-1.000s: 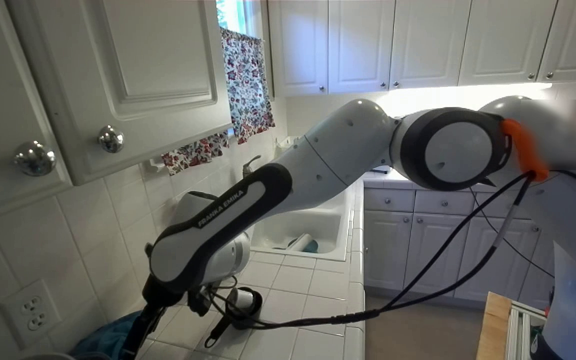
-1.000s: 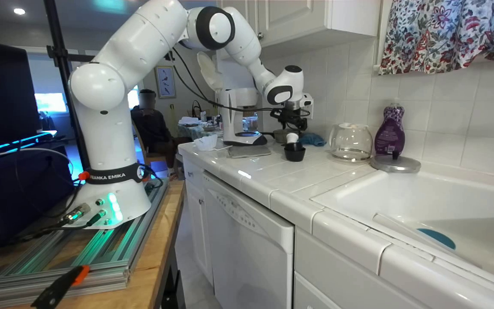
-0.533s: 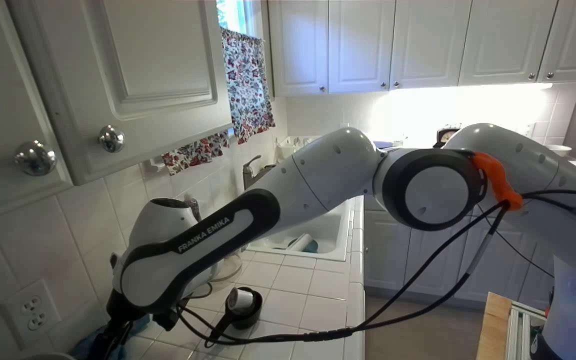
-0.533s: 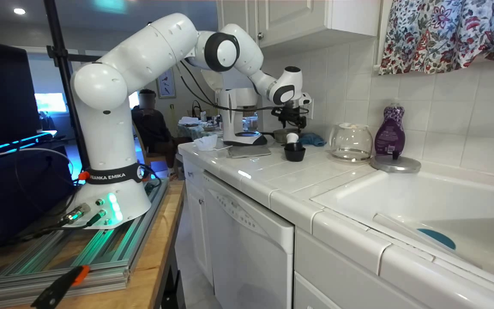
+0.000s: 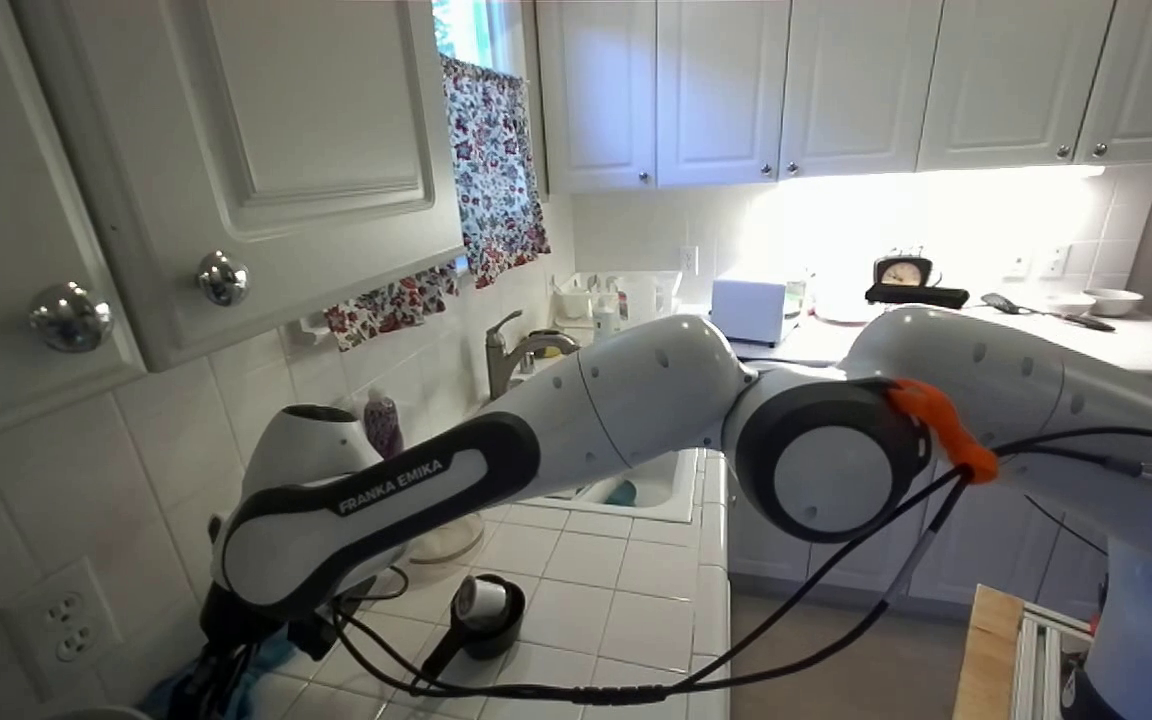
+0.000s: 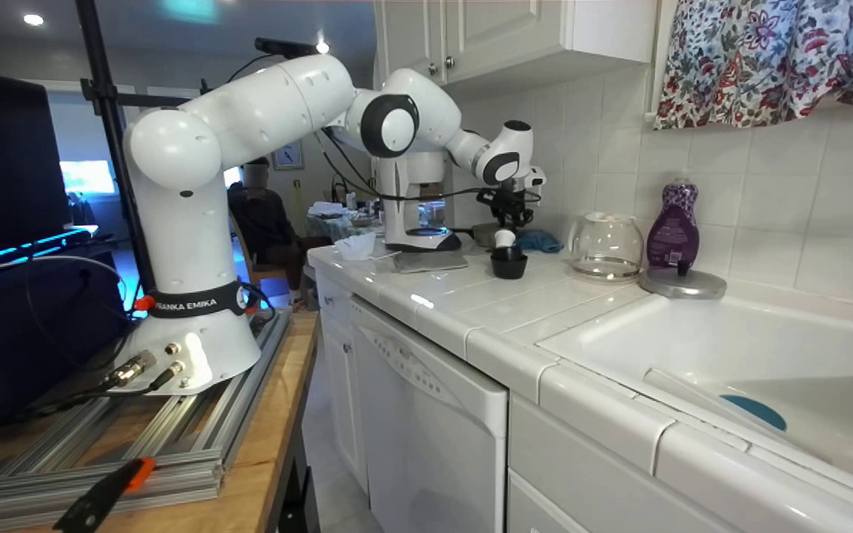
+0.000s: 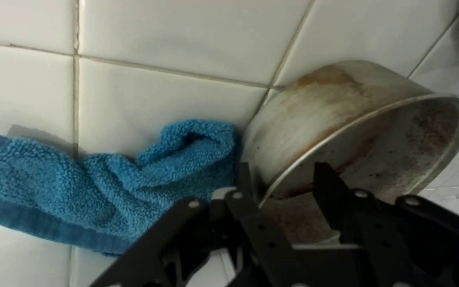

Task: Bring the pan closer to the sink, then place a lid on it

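The pan [image 7: 333, 95], round and deep with brown stains, lies below my gripper [image 7: 283, 169] in the wrist view. One finger stands outside its rim and the other inside, with a gap left between each finger and the thin wall. In an exterior view the gripper [image 6: 513, 219] hangs just over the pan [image 6: 484, 234], partly hiding it. A lid [image 6: 683, 286], grey with a black knob, rests at the back corner of the sink [image 6: 693, 329]. Behind the arm, part of the sink [image 5: 678, 485] shows.
A blue towel [image 7: 153, 171] touches the pan's side. Near the pan stands a small black skillet [image 6: 508, 266] holding a white cup. Toward the sink are a glass vessel [image 6: 604, 248] and a purple bottle [image 6: 672, 229]. A coffee maker [image 6: 404, 200] stands behind.
The arm has come down, its elbow clearly lower in both exterior views. My gripper has sunk toward the pan and shifted slightly. The pan, skillet and lid look unmoved.
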Robot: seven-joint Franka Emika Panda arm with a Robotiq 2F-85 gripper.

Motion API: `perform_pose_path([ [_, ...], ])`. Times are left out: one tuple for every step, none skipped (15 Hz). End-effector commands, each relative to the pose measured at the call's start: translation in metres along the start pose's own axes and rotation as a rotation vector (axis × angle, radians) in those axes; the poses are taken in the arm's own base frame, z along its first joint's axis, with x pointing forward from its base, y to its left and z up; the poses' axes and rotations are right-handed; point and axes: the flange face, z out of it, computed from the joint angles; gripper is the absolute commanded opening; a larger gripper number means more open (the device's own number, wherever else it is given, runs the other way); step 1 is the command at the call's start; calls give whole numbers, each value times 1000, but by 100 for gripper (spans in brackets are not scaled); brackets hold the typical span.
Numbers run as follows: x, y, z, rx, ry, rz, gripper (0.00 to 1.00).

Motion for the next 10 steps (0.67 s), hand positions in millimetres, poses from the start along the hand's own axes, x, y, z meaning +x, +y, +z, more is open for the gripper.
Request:
perform_pose_path([
  [7,5,3,-4,9,22,13],
  [9,5,2,-5,14,22,7],
  [10,6,1,-7,18,22,1],
  [12,6,-1,-5,20,23,0],
  [14,5,-3,-3,25,29,0],
  [15,6,-4,3,31,42,1],
  [15,7,-7,12,33,50,2],
  [15,9,-9,20,36,65,2],
  [15,13,-10,32,38,84,2],
  [14,16,-11,38,36,98,2],
])
